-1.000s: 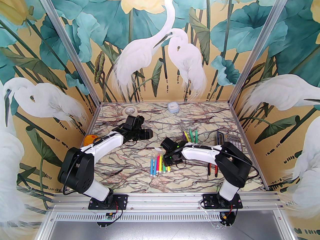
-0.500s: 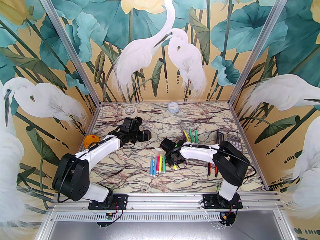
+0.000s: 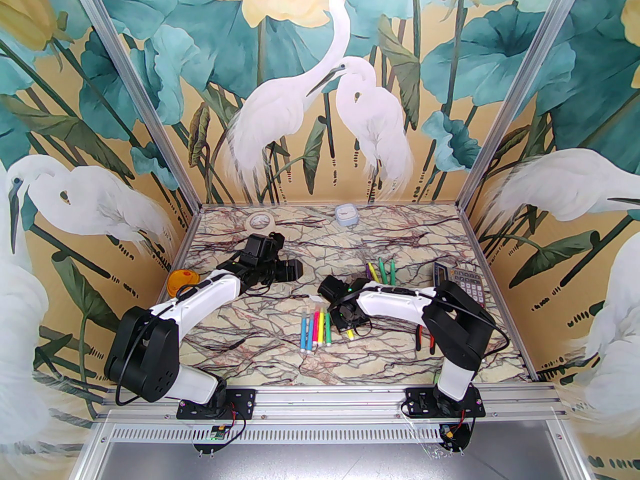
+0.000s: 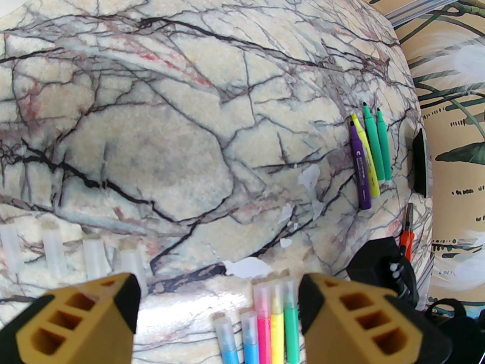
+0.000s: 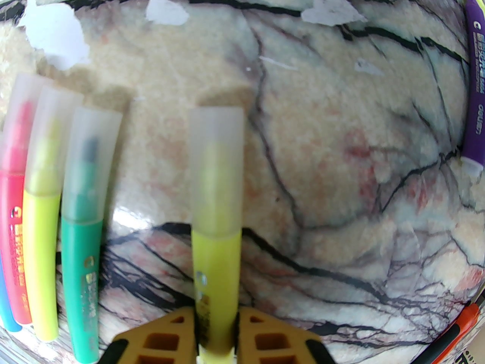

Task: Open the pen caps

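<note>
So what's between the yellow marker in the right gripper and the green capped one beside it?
Nothing but bare marbled table, in the right wrist view: the yellow marker, clamped in the right gripper, and the green marker are apart.

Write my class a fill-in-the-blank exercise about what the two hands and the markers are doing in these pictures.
The right hand is shut on a ___ marker.
Its cap (on/off) is ___.
The left hand stands ___, holding nothing.
The uncapped group with the purple marker has ___ green markers.
Missing words: yellow; on; open; two.
</note>
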Robot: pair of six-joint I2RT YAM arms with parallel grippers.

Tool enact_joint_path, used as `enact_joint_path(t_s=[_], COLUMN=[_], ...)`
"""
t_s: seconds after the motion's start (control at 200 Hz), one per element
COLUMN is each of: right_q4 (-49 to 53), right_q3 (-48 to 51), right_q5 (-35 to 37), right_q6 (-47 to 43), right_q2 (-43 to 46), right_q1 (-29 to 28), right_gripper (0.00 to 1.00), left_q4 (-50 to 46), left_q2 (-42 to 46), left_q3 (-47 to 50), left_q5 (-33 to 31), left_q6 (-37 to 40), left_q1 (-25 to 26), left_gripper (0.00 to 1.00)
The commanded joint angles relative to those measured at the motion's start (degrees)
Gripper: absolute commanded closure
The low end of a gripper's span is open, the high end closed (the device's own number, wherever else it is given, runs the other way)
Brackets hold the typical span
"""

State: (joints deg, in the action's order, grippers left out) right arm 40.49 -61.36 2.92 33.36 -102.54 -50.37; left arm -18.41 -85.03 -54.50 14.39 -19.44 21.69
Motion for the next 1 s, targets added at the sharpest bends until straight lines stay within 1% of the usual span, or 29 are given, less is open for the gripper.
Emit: enact_joint_path(t_s=[0.0, 0.195, 0.315, 0.455, 0.625, 0.815, 0.995], right_q4=[-4.4, -11.8, -17.0, -21.7, -24.8, -27.0, -28.3], right_q3=[2.1, 5.9, 8.8, 11.3, 12.5, 12.8, 12.6], right_q5=[0.0, -5.3, -9.3, -12.2, -14.0, -15.5, -17.2], right_q6=[-2.6, -5.2, -6.5, -7.8, -9.0, -9.9, -10.4], right_q2=[2.3, 10.2, 14.5, 18.3, 21.3, 23.1, 23.4], right_q1=[1.8, 5.9, 8.6, 10.4, 10.9, 10.8, 10.9], right_gripper=[0.84, 0.87, 0.87, 0.87, 0.87, 0.86, 0.86], left_q4=[2.2, 6.2, 8.3, 12.3, 17.0, 18.9, 19.3], left_q2=[-1.7, -3.8, -5.1, -6.2, -7.4, -8.3, -10.0], left_q3=[-1.2, -1.5, -2.0, -2.0, -2.0, -2.9, -4.4], left_q5=[2.7, 8.6, 12.9, 19.7, 28.4, 33.5, 35.8], left_q6=[0.5, -1.5, -2.8, -4.3, -5.1, -4.0, -3.3], left_q1=[-0.3, -0.3, -0.3, -0.2, 0.6, 2.8, 4.6], left_gripper=[0.27, 0.28, 0.28, 0.30, 0.32, 0.33, 0.35])
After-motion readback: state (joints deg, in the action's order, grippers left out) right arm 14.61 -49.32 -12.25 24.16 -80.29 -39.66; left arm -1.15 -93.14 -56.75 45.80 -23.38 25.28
